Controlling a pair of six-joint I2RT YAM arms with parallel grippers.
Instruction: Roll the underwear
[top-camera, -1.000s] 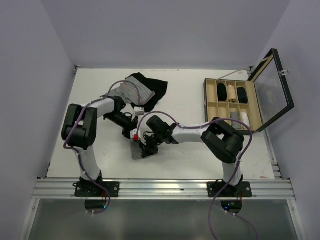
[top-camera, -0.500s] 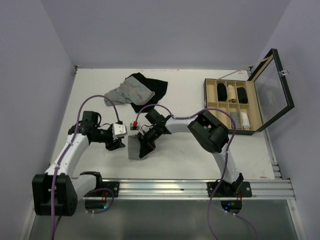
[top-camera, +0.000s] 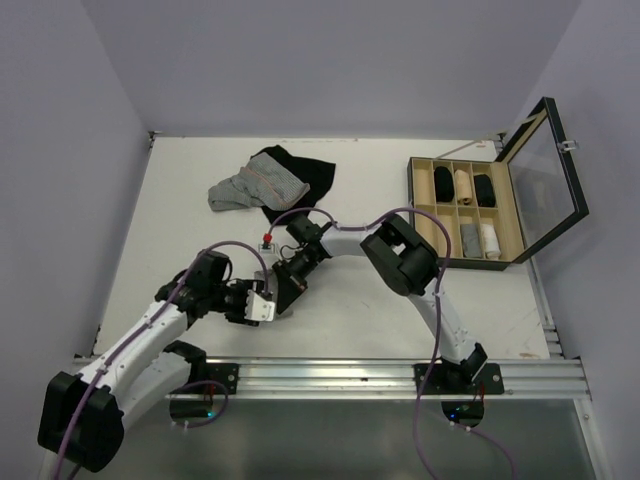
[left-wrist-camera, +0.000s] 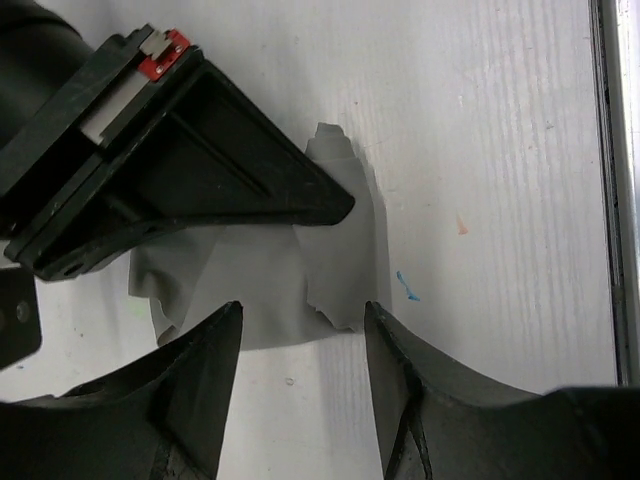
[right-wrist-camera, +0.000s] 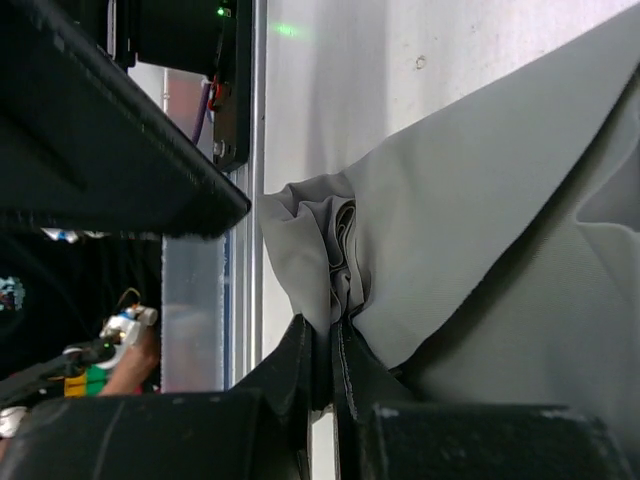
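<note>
The grey underwear lies on the table beneath the right gripper, which is pinched tight on a bunched fold at the cloth's edge. Just opposite, the left gripper hovers with jaws spread, straddling the cloth's other edge.

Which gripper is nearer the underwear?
Right. The right gripper is shut on a bunched fold of the underwear, so it is in contact. The left gripper is open, straddling the cloth's edge without gripping it.
</note>
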